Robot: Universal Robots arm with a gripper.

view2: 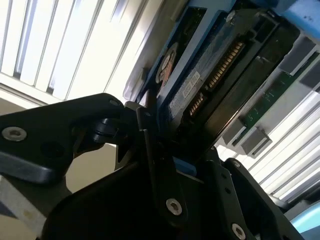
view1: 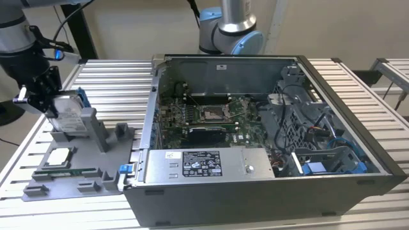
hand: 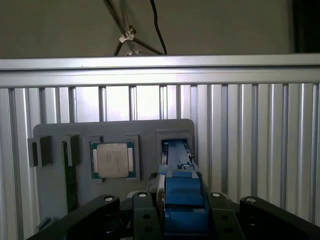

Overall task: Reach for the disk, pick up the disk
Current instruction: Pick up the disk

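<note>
The gripper was clamped on the blue-railed disk, which stood on edge at the grey holder's slot, beside the open computer case.

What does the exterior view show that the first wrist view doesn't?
The exterior view adds the open computer case with its circuit board inside. The first wrist view adds a stand's crossed legs on the floor beyond the table. Both share the disk standing on edge with the gripper at it, the grey holder tray, and the square chip lying in that tray.
</note>
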